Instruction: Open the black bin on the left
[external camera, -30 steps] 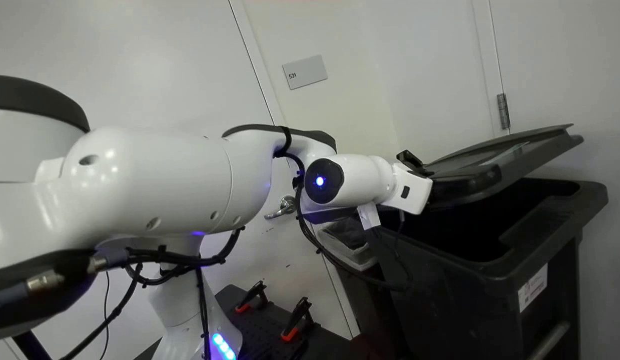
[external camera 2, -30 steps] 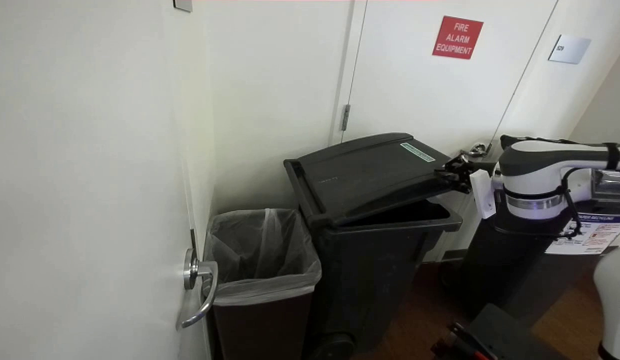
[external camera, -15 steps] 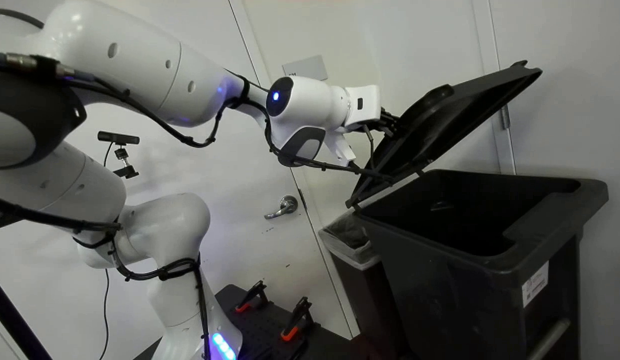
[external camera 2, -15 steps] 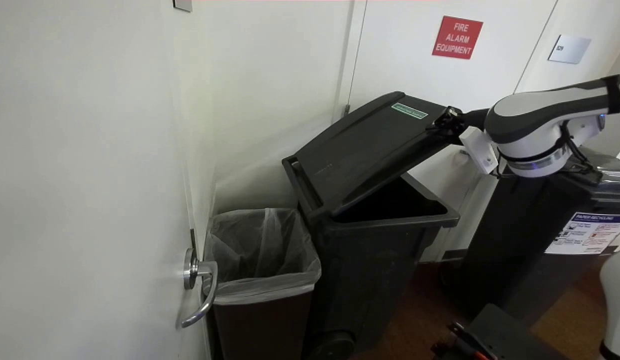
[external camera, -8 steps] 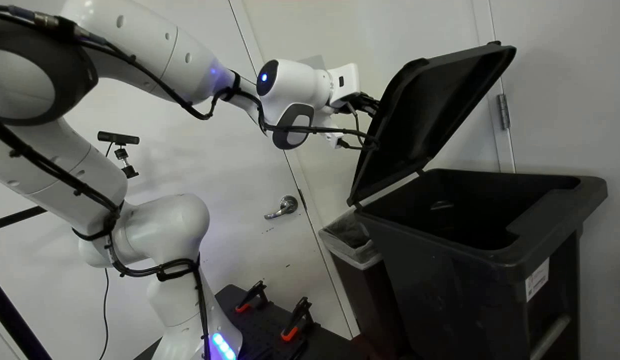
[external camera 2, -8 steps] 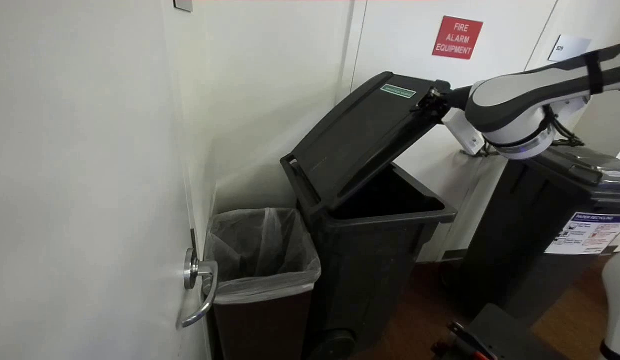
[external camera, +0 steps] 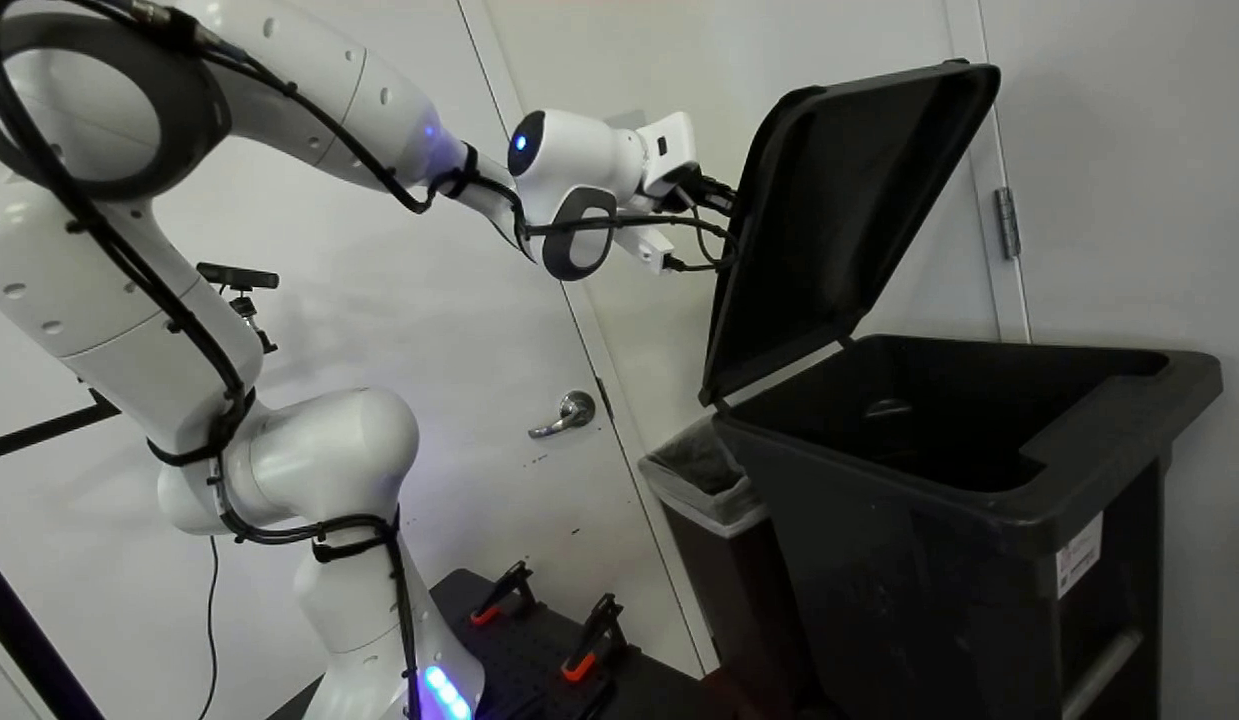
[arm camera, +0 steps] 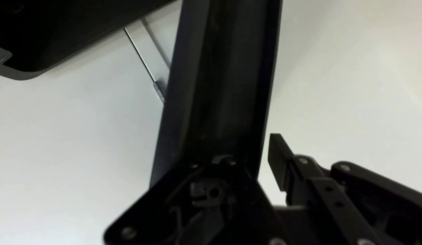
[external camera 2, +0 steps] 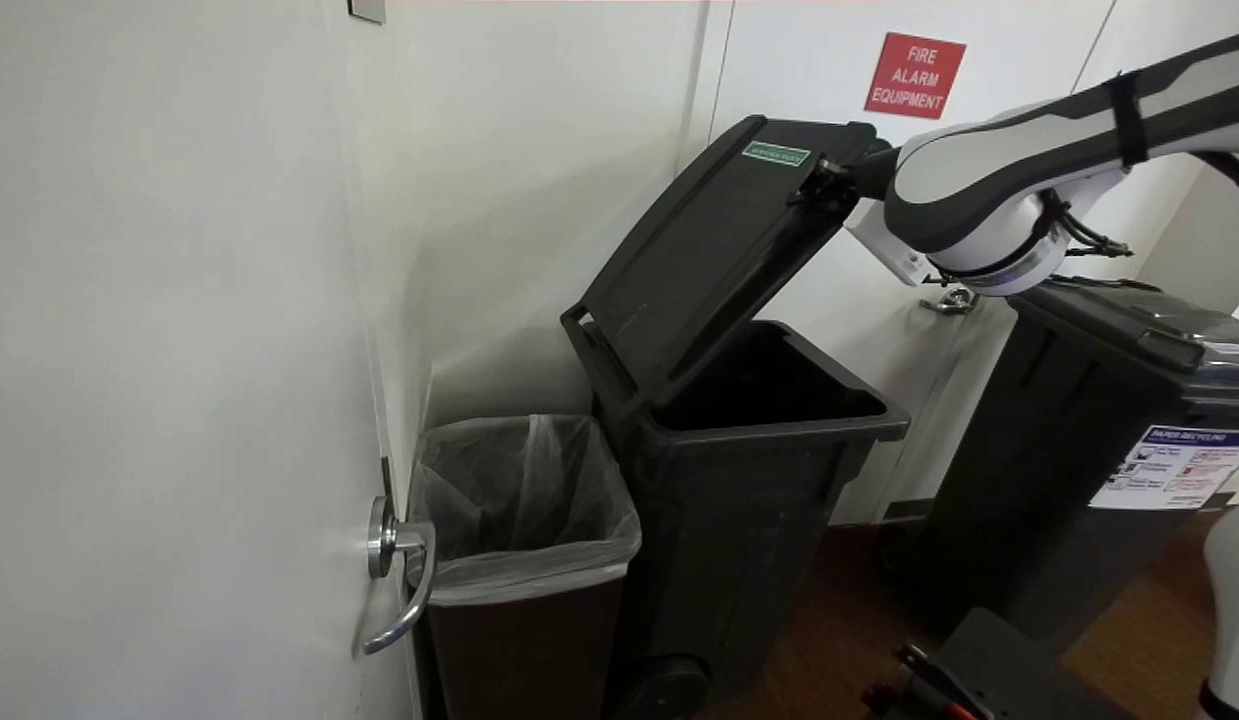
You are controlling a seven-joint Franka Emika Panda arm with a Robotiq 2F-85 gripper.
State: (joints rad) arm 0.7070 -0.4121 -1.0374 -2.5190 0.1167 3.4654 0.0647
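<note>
The black bin (external camera: 939,590) stands upright, also in an exterior view (external camera 2: 739,540). Its lid (external camera: 849,210) is raised steeply on its hinge, and the dark inside shows. The pale strip label (external camera 2: 776,153) is on the lid's outer face, and a white sticker (external camera: 1079,556) is on the bin's front. My gripper (external camera 2: 817,184) is at the lid's side edge near its free end. In the wrist view the gripper (arm camera: 253,154) has spread fingers: one under the dark lid (arm camera: 228,75), the other outside its edge with a gap. The inner finger is hard to see.
A smaller waste container (external camera 2: 524,590) with a clear liner stands close beside the bin's hinge side. Another black bin (external camera 2: 1049,440) with a paper recycling sign stands under the arm. A door handle (external camera 2: 404,570) juts out. Clamps (external camera: 594,640) sit on the robot's black base.
The lid has swung from slightly ajar to steeply raised. My gripper has moved up and back toward the hinge side along with it, and more of the bin's inside shows.
</note>
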